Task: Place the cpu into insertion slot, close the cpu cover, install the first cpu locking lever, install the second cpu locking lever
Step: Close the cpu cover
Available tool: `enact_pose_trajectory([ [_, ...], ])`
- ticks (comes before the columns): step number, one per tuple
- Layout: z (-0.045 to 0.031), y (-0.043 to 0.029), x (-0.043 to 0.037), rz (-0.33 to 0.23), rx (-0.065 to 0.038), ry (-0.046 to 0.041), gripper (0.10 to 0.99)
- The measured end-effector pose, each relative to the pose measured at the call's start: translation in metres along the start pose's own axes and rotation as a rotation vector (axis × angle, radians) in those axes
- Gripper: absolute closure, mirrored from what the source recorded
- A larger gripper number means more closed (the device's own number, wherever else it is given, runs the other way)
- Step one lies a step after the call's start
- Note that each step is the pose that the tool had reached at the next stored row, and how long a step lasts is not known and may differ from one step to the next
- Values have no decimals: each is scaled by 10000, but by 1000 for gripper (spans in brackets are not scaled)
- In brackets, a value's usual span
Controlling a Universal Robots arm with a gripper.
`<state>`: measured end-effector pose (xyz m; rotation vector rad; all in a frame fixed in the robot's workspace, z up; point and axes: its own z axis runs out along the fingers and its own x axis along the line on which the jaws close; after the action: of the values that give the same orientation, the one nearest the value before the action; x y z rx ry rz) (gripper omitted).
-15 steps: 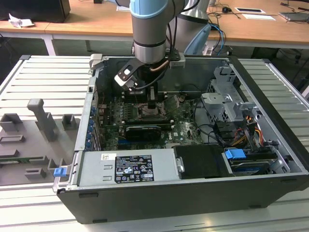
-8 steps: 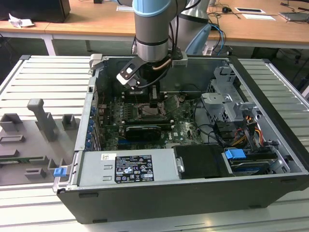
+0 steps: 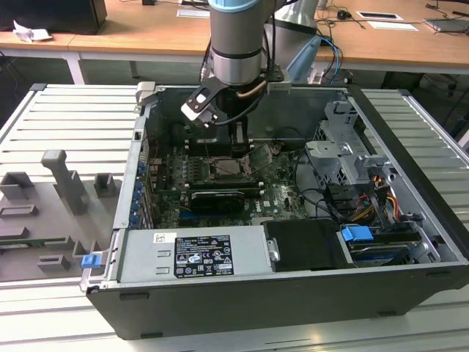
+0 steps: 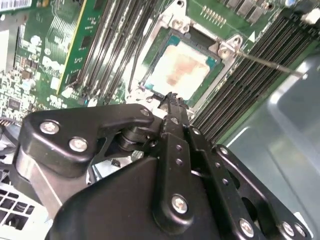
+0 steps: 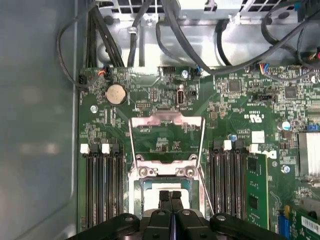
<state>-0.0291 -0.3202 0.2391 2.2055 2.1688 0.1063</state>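
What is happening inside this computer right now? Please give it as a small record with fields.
Setting: open computer case, arm reaching in from above.
Chip: cpu lies flat in the insertion slot.
Lid: cpu cover stands swung open, off the chip.
Lever: thin locking lever swung away from the slot.
Tool: gripper shut, holding nothing, tip close over the cpu's edge.

Landmark: open computer case (image 3: 293, 308). It stands on a ribbed grey metal table (image 3: 66, 117). Behind the case: pale wooden desks (image 3: 146, 33) carrying flat paper sheets (image 3: 381, 16) and crumpled white paper (image 3: 31, 32). On the exterior view's left of the case: grey fixture blocks (image 3: 62, 183). Light even.
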Motion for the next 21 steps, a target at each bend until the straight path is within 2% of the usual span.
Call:
enact_pose_trajectory([
  [1,-20,7,1,0,2,2,980],
  [3,-115,17,3,2,2,3,980],
  [5,-280,37,6,-2,3,3,980],
  [6,-290,138,8,0,19,3,980],
  [7,-283,229,9,1,35,13,980],
  [8,-250,402,12,-4,78,19,980],
  [9,-229,454,12,-52,86,23,980],
  [12,-187,506,13,-177,96,33,980],
  [21,-140,670,16,-194,104,33,980],
])
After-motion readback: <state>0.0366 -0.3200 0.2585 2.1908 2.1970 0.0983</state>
